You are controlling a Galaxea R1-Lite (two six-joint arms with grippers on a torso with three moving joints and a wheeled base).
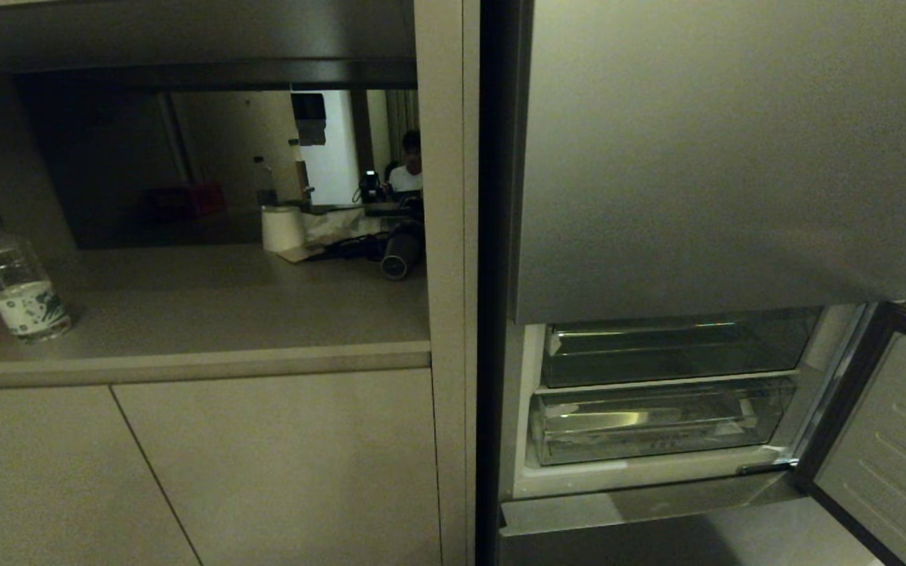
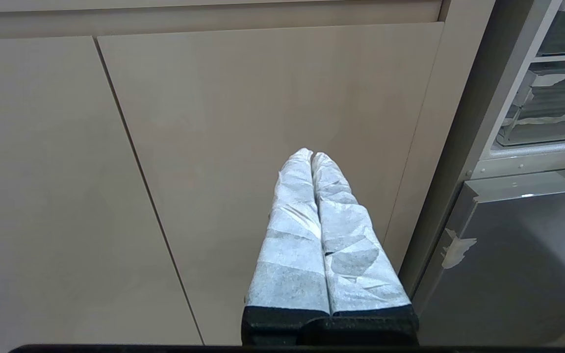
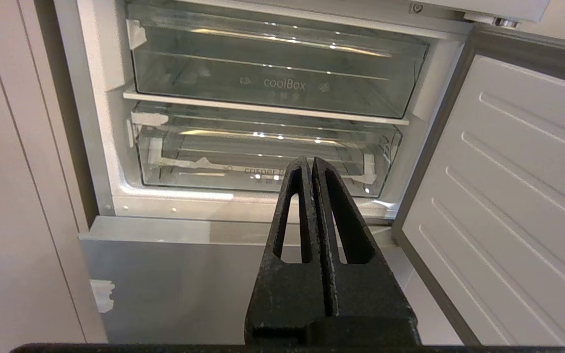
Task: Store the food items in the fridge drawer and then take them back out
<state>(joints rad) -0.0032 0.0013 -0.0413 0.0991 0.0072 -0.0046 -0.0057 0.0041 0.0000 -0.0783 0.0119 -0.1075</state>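
Fridge door [image 3: 508,196] swung open rightward, ribbed face showing, right tool [image 3: 312,164] pressed together, left tool [image 2: 313,156] together

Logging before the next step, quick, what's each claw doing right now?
Left claw: closed, holding nothing, in front of the beige cabinet door.
Right claw: closed, empty, facing the lower clear fridge bin.

Left gripper [image 2: 313,156] jaws white-wrapped, black base; right gripper [image 3: 310,161] black, slotted
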